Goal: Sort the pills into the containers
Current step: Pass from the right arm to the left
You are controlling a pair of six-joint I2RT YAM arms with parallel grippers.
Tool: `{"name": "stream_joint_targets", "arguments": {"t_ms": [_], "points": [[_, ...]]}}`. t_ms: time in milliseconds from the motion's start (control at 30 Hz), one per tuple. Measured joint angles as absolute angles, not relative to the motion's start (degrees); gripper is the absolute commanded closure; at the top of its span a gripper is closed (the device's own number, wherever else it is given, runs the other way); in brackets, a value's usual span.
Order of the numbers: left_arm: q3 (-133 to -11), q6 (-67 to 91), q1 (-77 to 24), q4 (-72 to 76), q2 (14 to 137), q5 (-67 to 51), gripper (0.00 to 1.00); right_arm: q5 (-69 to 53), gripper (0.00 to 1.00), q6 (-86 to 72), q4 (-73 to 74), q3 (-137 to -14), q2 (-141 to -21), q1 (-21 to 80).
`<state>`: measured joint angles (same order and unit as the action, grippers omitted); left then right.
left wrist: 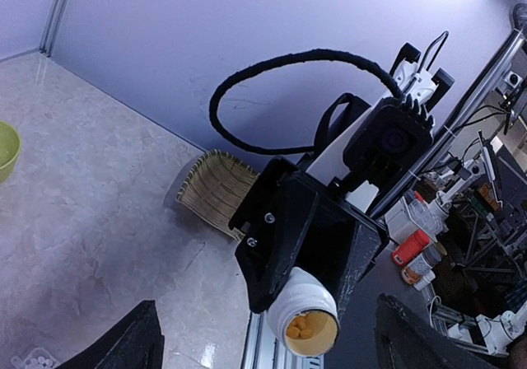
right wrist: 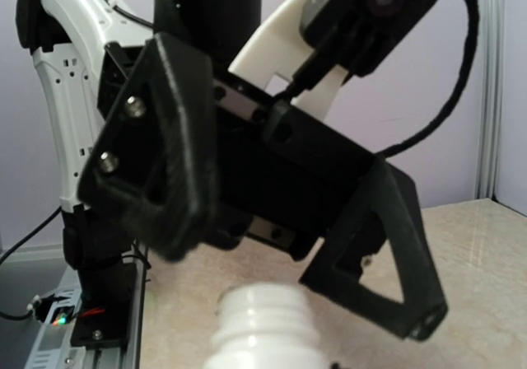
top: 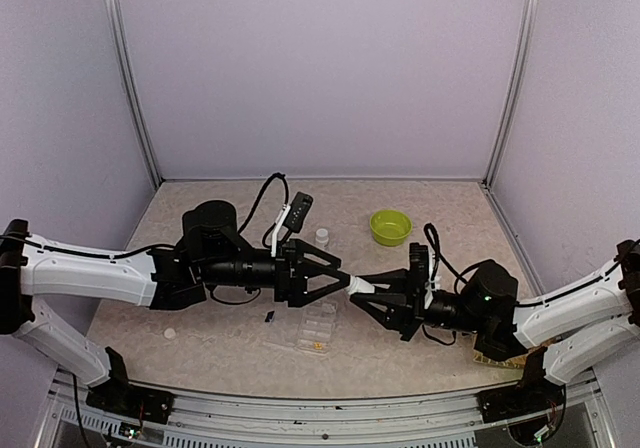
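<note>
reached in level from left and right, nose to nose, raised near the pill box [top: 318, 326]. pinched the white bottle [top: 362, 286] sideways in the right gripper [top: 372, 290], orange pills [left wrist: 298, 329] inside. spread the left gripper [top: 343, 271] wide before its mouth.

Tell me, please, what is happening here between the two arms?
The right gripper holds a small white bottle sideways above the table, mouth open, with orange pills visible inside. The left gripper, jaws open, faces that mouth from close by. The clear pill box lies on the table below them.
</note>
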<state>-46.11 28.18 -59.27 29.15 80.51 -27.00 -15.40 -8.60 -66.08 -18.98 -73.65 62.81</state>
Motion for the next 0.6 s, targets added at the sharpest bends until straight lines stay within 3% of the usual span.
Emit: {"name": "stream_joint_targets", "arguments": {"t_ms": [233, 600], "points": [[-47.18, 27.51, -59.66, 29.08, 81.43, -29.06, 0.37, -15.44, 0.79, -8.54, -65.3, -19.33, -73.65, 62.81], [-47.27, 26.44, -59.77, 28.71, 81.43, -29.8, 0.56, -14.98, 0.79, -8.4, -63.2, -20.69, -73.65, 62.81]]}}
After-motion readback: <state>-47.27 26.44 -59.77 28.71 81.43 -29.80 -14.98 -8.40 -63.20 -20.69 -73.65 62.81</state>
